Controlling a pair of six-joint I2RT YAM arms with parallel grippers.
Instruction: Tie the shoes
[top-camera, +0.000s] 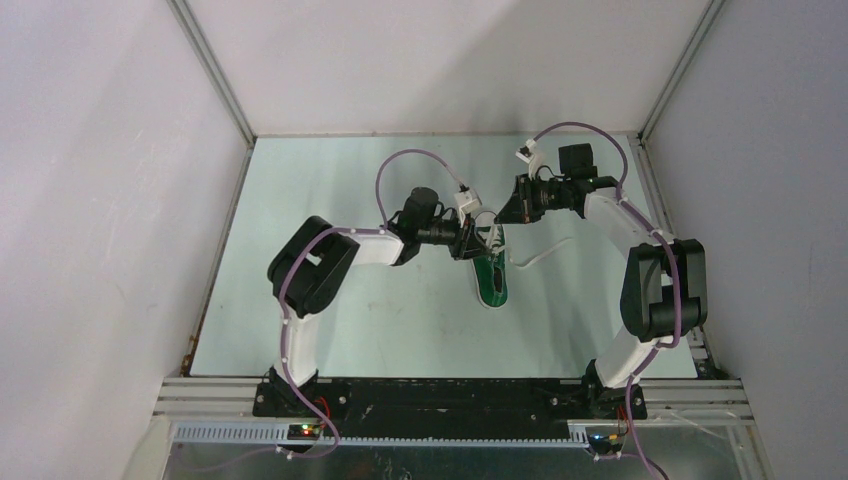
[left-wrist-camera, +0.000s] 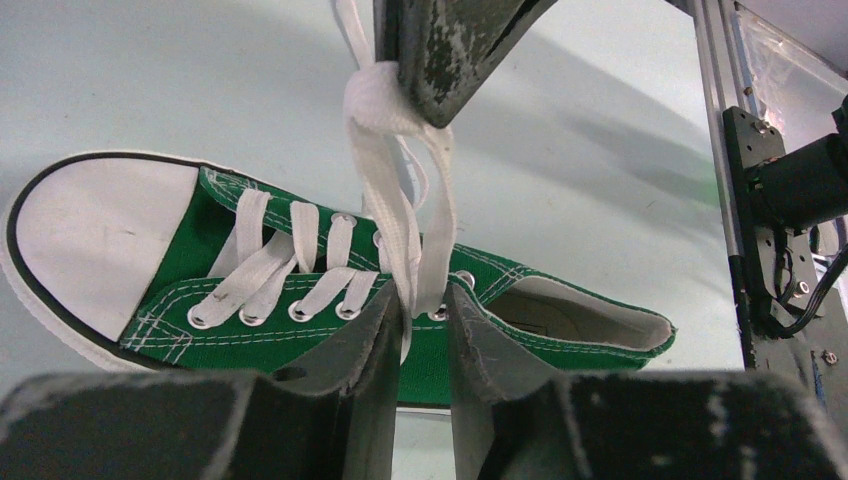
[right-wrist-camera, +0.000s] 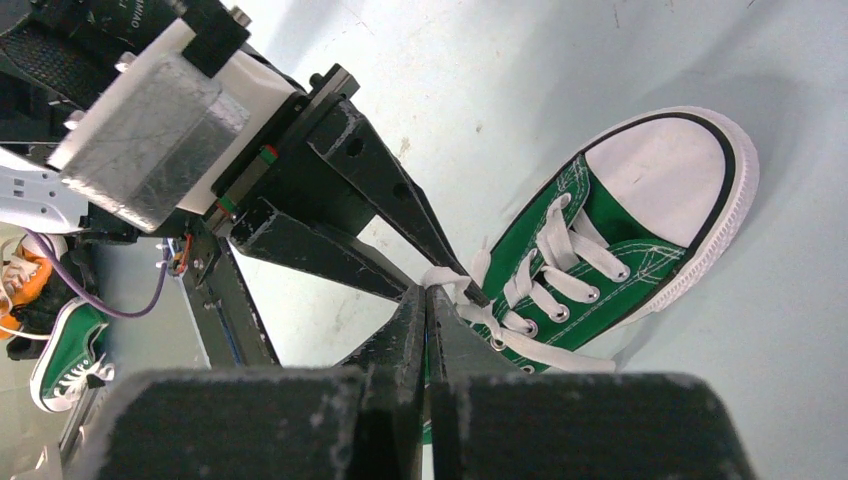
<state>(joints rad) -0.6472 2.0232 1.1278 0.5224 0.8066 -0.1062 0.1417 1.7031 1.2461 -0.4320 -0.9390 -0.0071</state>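
Note:
The shoe (top-camera: 491, 282) is a green canvas sneaker with a white toe cap, lying mid-table with its toe toward the back wall. Its white laces (left-wrist-camera: 395, 210) rise from the upper eyelets in two taut strands. My right gripper (top-camera: 503, 215) is above the shoe's toe end, shut on a bunched fold of lace (left-wrist-camera: 375, 90); in the right wrist view its fingers (right-wrist-camera: 415, 320) press together. My left gripper (left-wrist-camera: 425, 298) is low over the eyelets, jaws narrowly apart, with both strands running between the tips. A loose lace end (top-camera: 545, 255) trails right of the shoe (right-wrist-camera: 640, 250).
Aluminium rails (left-wrist-camera: 715, 130) and grey walls enclose the pale green table (top-camera: 350, 320). The right arm's base (left-wrist-camera: 790, 200) stands near the rail. Off the table lies another green sneaker (right-wrist-camera: 65, 350) beside an orange one (right-wrist-camera: 20, 285).

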